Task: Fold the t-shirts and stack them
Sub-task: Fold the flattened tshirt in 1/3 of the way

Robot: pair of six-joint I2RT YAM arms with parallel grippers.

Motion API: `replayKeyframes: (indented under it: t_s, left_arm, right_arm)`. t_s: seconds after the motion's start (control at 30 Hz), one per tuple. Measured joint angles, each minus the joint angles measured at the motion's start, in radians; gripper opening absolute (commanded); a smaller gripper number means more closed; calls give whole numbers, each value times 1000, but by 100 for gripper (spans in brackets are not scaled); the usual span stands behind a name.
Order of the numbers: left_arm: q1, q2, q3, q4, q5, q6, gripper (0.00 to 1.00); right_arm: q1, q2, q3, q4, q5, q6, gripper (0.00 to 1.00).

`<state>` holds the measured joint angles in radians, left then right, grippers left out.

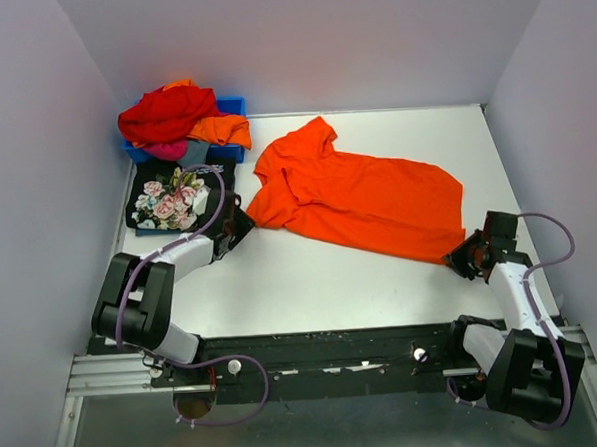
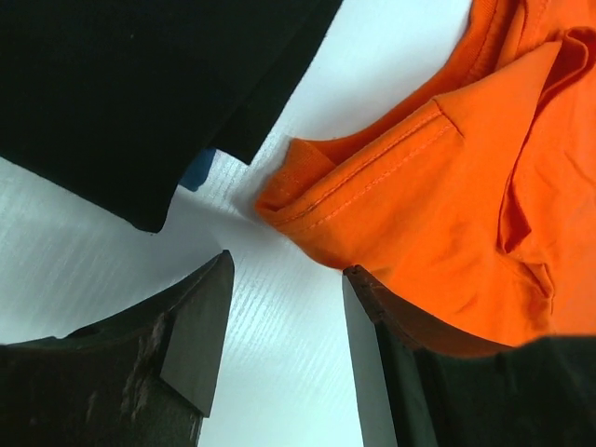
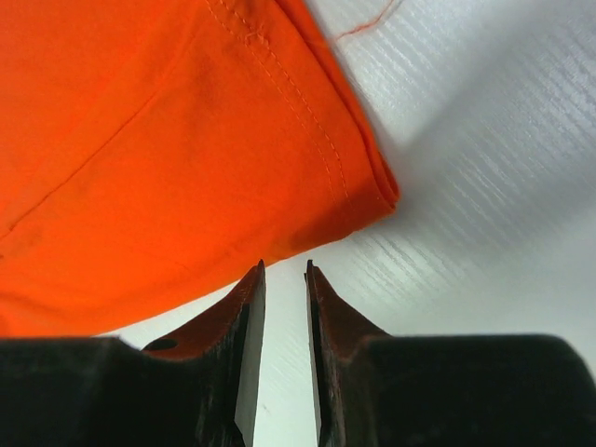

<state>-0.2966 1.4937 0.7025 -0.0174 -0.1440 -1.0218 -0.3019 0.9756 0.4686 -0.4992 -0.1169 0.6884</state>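
Big white tabletop (image 1: 312,283), and the plain orange t-shirt (image 1: 367,195) sprawls across the middle of it, rumpled, with the collar end to the left and the hem to the right. Back-left, a heap of red, orange, pink and grey tees (image 1: 168,115) sits in the blue bin (image 1: 234,105), and the black rose-print tee (image 1: 172,200) lies folded just in front of it.

Left pincer (image 2: 289,279) hovers wide open right by the orange sleeve (image 2: 307,186), with bare tabletop between its jaws. Right pincer (image 3: 284,270) sits at the near hem corner (image 3: 382,191) with only a narrow gap and nothing in it.

I'd say the shirt needs flattening first: pinch sleeve and hem corner, pull apart gently, and keep it low so it doesn't bunch.

Hard to tell how many tees are in the heap, or how the cloth doubles over around the collar. There's a tiny loose thread (image 3: 363,23) by the hem too.
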Motion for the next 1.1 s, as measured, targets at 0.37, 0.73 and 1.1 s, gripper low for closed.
replayKeyframes:
  t_s: [0.37,0.73,1.1]
  left_arm:
    - [1,46,-99,226,-2,-198,55]
    - [1,80,-114,303,-29,-278,53]
    - [24,-14,-172,281,-35,-274,63]
  right_arm:
    - [0,-83,-55,5,-19,49,35]
    - [0,-93,-58,3,1,86,43]
    - [0,-73,-58,4,20,103,42]
